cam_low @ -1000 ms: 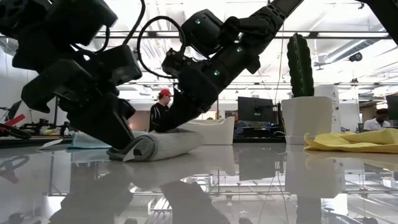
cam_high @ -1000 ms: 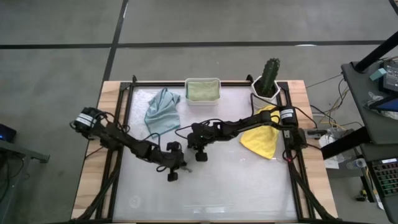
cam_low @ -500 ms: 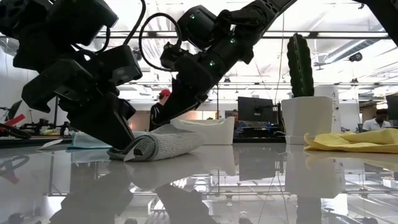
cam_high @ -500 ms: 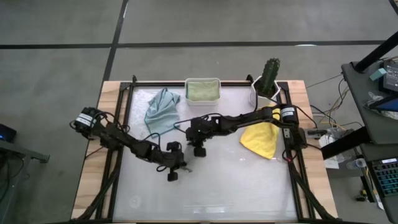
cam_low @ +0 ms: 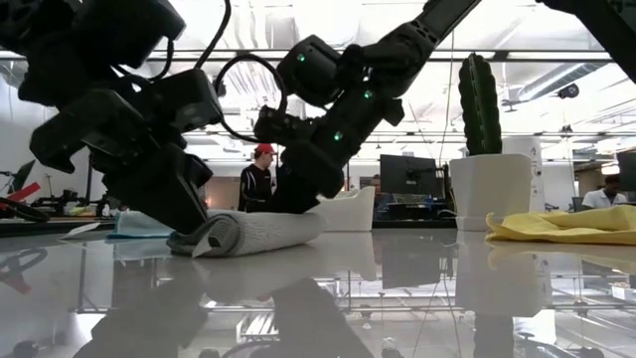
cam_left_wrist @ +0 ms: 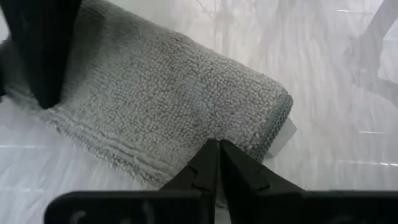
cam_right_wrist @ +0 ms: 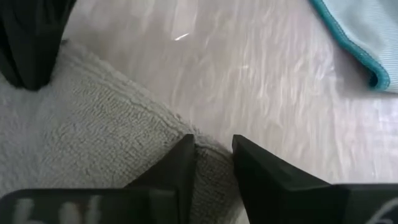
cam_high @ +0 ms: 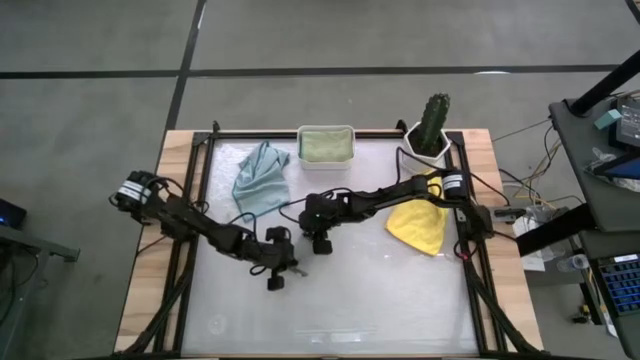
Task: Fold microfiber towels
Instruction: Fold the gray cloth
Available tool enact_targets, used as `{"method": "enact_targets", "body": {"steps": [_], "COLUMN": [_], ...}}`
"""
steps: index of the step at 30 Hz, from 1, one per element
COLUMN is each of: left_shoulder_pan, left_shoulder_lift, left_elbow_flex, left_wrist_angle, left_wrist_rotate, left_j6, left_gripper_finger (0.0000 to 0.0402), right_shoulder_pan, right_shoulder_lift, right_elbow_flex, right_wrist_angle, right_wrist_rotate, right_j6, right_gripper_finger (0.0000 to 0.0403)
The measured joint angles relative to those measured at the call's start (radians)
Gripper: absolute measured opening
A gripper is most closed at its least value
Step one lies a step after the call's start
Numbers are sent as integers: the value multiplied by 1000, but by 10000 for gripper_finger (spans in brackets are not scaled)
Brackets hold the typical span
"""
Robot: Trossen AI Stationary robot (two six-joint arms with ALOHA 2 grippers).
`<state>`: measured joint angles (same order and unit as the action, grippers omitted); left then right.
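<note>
A grey microfiber towel (cam_low: 260, 230) lies folded in a thick pad near the table's middle. My left gripper (cam_left_wrist: 217, 149) is shut at its near left end (cam_low: 204, 239). My right gripper (cam_right_wrist: 214, 155) stands open at the towel's far end, one finger on each side of the edge there (cam_right_wrist: 205, 146). A pale blue-grey towel (cam_high: 260, 178) lies crumpled at the far left. A yellow one (cam_high: 420, 225) lies at the right, partly under the right arm. A sage green one (cam_high: 326, 146) sits in the white tub. My left gripper pinches the grey towel's hemmed edge (cam_left_wrist: 249, 149) between its two fingertips, close to a corner. The fingers slant down from the table's left. That end curls a little off the table and the remainder lies flat. Whether my right gripper touches the towel, I cannot tell.
A cactus in a white pot (cam_high: 430, 130) stands at the far right corner, beside the white tub (cam_high: 326, 130) at the far edge. A black frame rail (cam_high: 200, 200) runs round the table. People stand in the room beyond (cam_low: 260, 179). Bare table lies toward the near edge (cam_high: 340, 310).
My right gripper drew up and back from the grey towel's far end, pulling that end into a peak, then tipped down onto it again. The end now lies rounded and flat as before. The left end, in my left gripper, has stayed in place.
</note>
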<state>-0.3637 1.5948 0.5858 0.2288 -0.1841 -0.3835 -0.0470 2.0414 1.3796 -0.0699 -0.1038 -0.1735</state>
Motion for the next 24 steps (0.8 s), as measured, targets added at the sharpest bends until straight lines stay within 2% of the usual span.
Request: {"method": "enact_targets", "body": {"steps": [6,12,17,24], "left_shoulder_pan": [-1,-1,-1,-1], "left_shoulder_lift": [-77,-87,-90,-94], "left_elbow_flex": [-5,-22,-18,-17], "left_wrist_angle": [-145,-167,-168,-168], "left_wrist_rotate": [-15,-52,-53,-53], "left_j6": [-31,-38,-24,-21], "left_gripper_finger": [6,6,6,6], "right_shoulder_pan": [-1,-2,-2,-3], "right_shoulder_lift": [0,-2,-24,-99], "right_elbow_flex": [0,-1,6,46], "right_wrist_angle": [-4,-8,-43,-150], "right_wrist_rotate": [7,6,3,0], "right_j6": [-11,17,59,121], "right_gripper_finger": [78,81,110,174]}}
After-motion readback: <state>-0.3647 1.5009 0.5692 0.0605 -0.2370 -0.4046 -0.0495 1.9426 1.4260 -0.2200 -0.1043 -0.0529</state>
